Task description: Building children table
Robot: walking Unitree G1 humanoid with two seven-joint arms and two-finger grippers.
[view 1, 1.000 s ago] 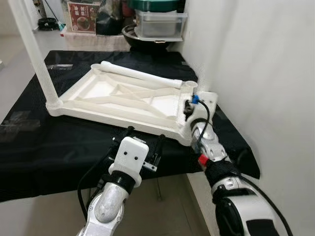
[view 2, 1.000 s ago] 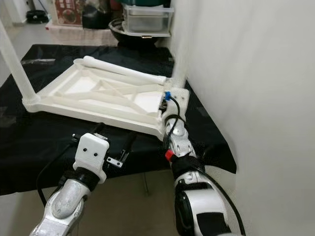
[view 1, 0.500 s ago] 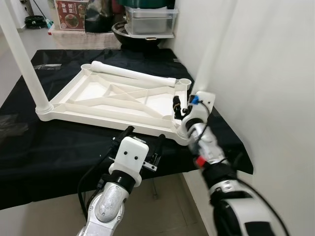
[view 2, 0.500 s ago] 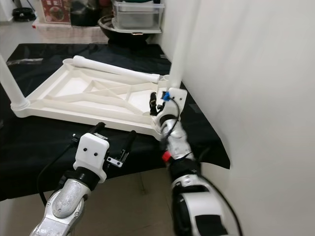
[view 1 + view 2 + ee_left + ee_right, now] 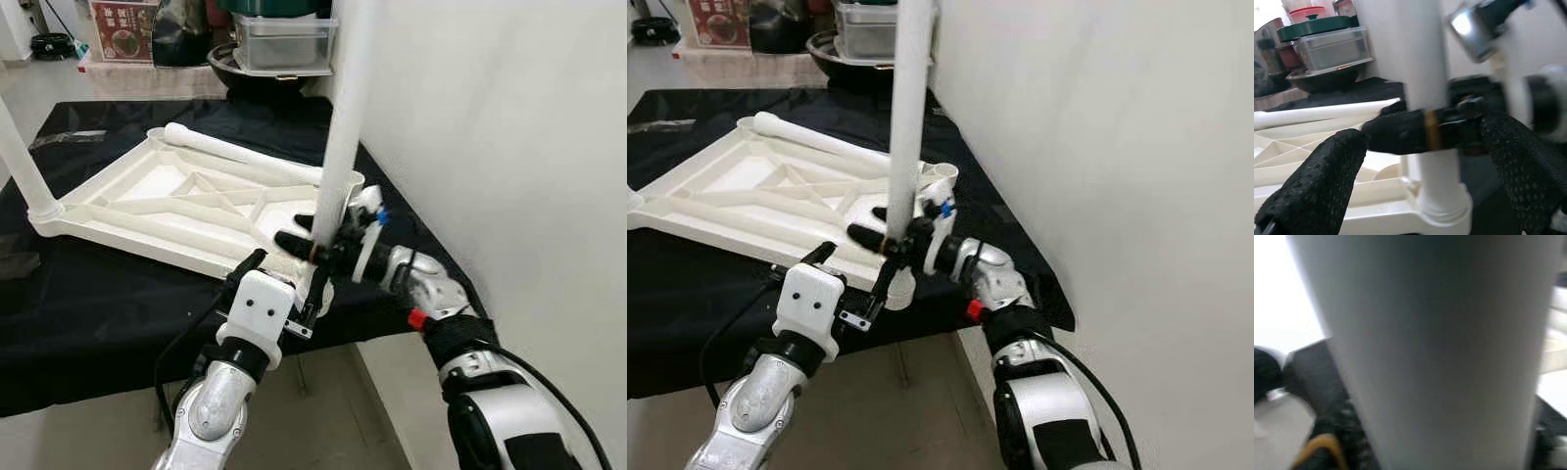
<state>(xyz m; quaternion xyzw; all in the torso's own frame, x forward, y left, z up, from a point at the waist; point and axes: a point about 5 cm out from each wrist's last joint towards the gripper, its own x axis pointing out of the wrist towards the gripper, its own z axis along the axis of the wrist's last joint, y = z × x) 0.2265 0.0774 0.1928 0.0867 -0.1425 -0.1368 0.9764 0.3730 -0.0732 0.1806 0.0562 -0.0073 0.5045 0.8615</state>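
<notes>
Jaws of the right gripper [image 5: 315,241] are closed around a white table leg [image 5: 338,127], low on its shaft, holding it upright in the near corner socket of the upturned white tabletop [image 5: 186,201]. That tabletop lies on the black-clothed counter [image 5: 108,294]; a second leg [image 5: 240,155] lies across its far edge at twelve o'clock. The step looks like screwing in this leg, so next comes another twist. At six o'clock, the left gripper [image 5: 284,284] holds its jaws open and empty, flanking the socket.
</notes>
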